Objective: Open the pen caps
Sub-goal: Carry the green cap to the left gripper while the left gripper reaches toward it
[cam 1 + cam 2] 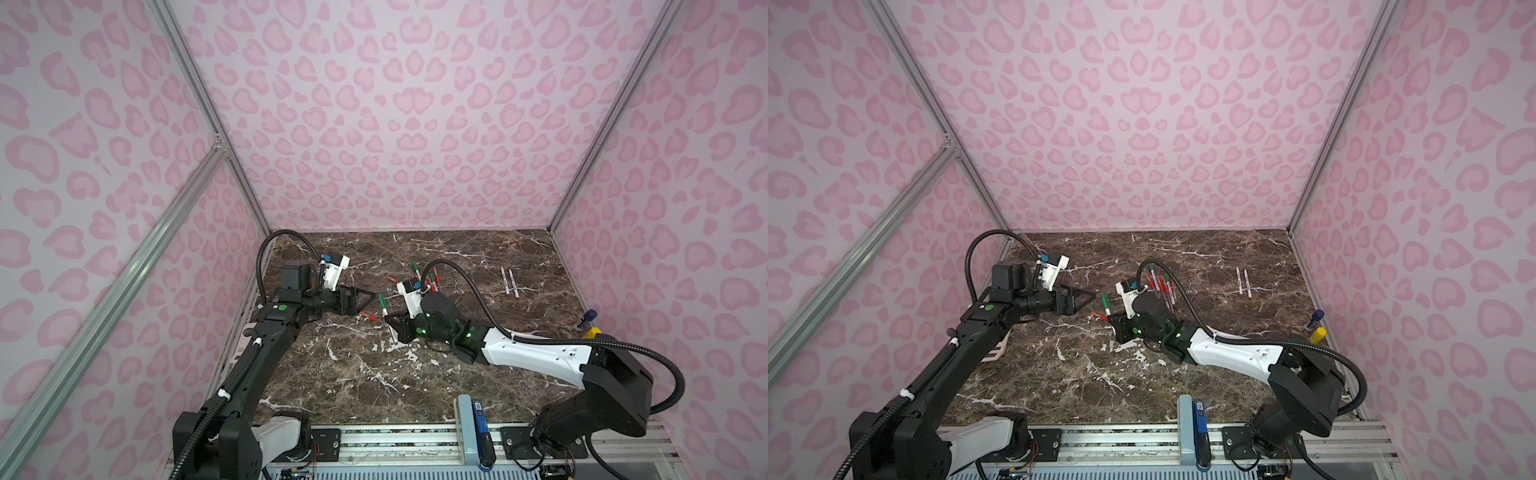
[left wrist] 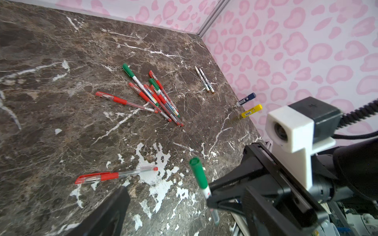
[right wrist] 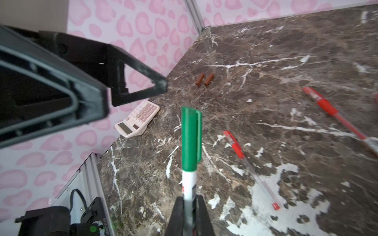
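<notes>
My right gripper point(image 1: 390, 323) point(image 3: 189, 201) is shut on the white barrel of a pen point(image 3: 189, 183). Its green pen cap point(image 3: 191, 139) point(image 1: 381, 300) point(image 2: 197, 173) points away from the jaws and is still on the pen. My left gripper point(image 1: 372, 297) point(image 1: 1090, 297) point(image 3: 134, 96) hangs open just left of that cap, not around it. Two brown pen caps point(image 3: 204, 79) lie loose on the marble. A heap of capped red and green pens point(image 2: 155, 96) point(image 1: 428, 280) lies behind the right wrist. A red-capped pen point(image 2: 114, 175) point(image 3: 235, 145) lies below the held one.
Two white pens without caps point(image 1: 509, 281) point(image 2: 204, 79) lie at the back right. A blue-capped tube point(image 1: 586, 319) and a yellow tube point(image 1: 595, 332) rest by the right wall. A pink calculator point(image 3: 139, 118) sits at the left edge. Another red pen point(image 2: 122, 101) lies apart.
</notes>
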You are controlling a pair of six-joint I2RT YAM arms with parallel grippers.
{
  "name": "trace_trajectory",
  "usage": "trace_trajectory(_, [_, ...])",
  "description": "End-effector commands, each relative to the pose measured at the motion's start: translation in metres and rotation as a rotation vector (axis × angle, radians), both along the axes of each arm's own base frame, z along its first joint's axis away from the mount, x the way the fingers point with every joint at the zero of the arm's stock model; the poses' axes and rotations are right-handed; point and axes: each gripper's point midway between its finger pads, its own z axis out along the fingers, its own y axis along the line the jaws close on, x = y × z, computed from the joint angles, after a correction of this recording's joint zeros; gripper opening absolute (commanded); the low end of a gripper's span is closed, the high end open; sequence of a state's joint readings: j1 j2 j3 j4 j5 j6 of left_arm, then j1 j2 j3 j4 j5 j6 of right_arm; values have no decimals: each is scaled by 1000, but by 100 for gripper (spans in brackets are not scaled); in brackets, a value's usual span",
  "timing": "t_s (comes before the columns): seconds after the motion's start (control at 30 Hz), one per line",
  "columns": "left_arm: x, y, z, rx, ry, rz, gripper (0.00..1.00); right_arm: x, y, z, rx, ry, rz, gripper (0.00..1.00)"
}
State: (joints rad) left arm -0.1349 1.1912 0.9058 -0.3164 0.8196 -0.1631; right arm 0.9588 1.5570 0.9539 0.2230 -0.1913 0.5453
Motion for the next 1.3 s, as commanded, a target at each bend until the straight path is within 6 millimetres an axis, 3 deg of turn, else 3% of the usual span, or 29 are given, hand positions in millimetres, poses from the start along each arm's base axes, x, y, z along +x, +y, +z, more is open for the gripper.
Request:
trace_trajectory(0.0, [3,-6,4,-14,-9,-18,82,-1,18,10,69,1,13,3])
trace_trajectory(0.27, [-4,-16,-3,-4,0,-43,60,-9,42,14,63,-13,66,3])
trace_trajectory(0.43, [-6,-13,-3,14,-16,-31,31,-8,38,10,29,-15,51,3])
trace_trajectory(0.63, [-6,-11,0,16,-29,-24,4,-9,37,9,20,-19,49,3])
trace_trajectory(0.77, [-7,-12,1,8,-36,-23,4,-11,38,11,50,-34,50,6])
trace_trajectory(0.9, [-7,-9,2,12,-31,-15,4,-9,41,8,24,-24,50,24])
trace_trajectory(0.97, [-8,-10,2,4,-38,-14,4,-10,44,5,32,-27,55,29])
trace_trajectory(1.07, [-7,-10,2,-6,-29,-15,4,-9,49,2,11,-19,68,28])
trace_trajectory(1.27, [-5,-10,5,-29,-28,-10,4,-12,51,-10,5,0,80,15])
